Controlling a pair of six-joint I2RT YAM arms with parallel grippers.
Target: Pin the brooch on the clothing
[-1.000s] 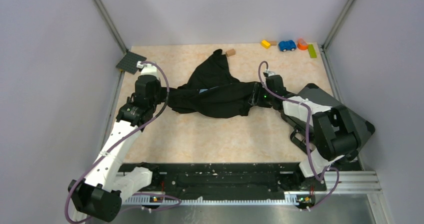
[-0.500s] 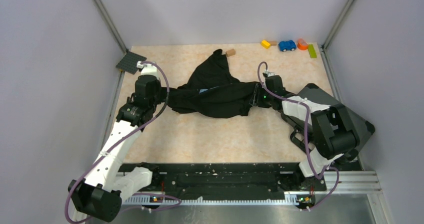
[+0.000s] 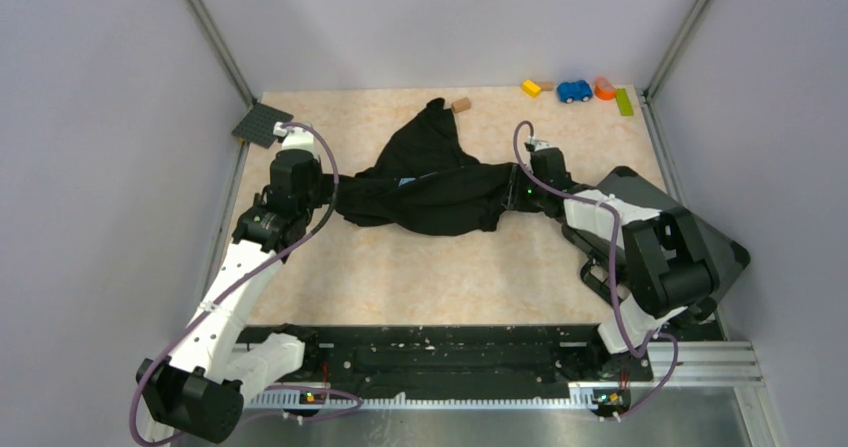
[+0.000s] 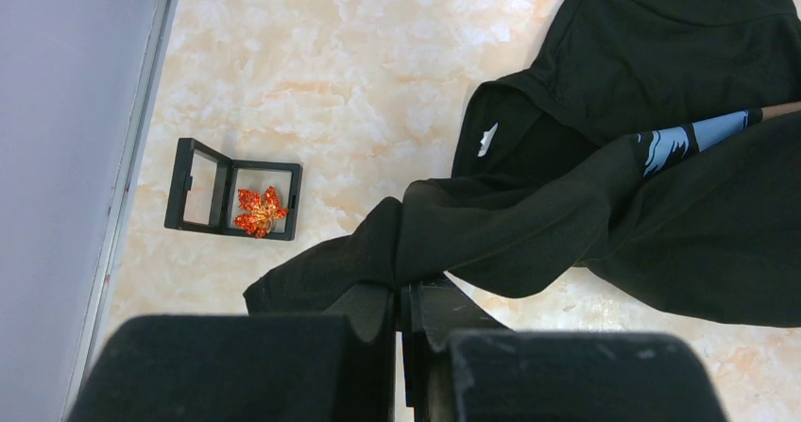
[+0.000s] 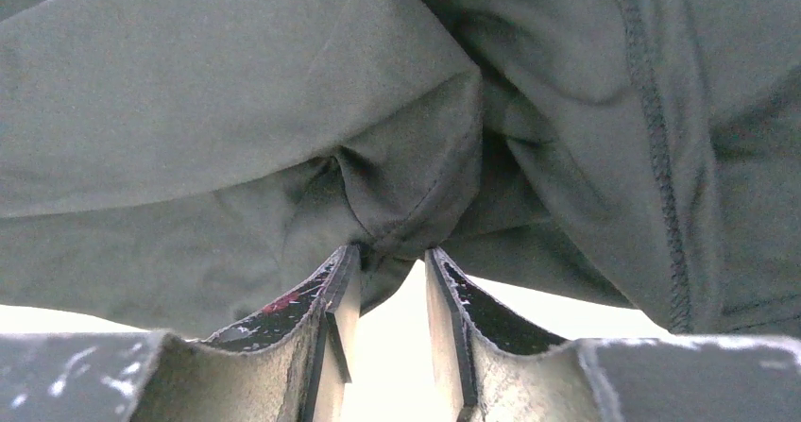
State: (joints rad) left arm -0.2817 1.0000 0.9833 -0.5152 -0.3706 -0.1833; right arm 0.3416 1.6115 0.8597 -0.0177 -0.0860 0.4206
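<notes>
The black T-shirt [image 3: 430,192] lies bunched and stretched across the table's middle between my two grippers. A strip of its blue print shows in the left wrist view [image 4: 694,139]. My left gripper [image 3: 335,199] is shut on the shirt's left edge [image 4: 406,290]. My right gripper [image 3: 512,193] is closing on a bunched fold at the shirt's right end [image 5: 387,257], with its jaws a little apart around the fold. The brooch [image 4: 260,211], a small orange-red leaf, lies in an open black-framed box [image 4: 203,188] on the table left of the shirt. It is hidden in the top view.
A dark grey hard case [image 3: 690,217] lies at the right, under the right arm. A dark baseplate [image 3: 262,124] sits at the back left corner. A brown block [image 3: 461,105] lies behind the shirt. A yellow block [image 3: 531,88], blue car [image 3: 574,90] and orange piece [image 3: 604,88] sit back right.
The right gripper has shifted slightly left. The left arm has not moved.
</notes>
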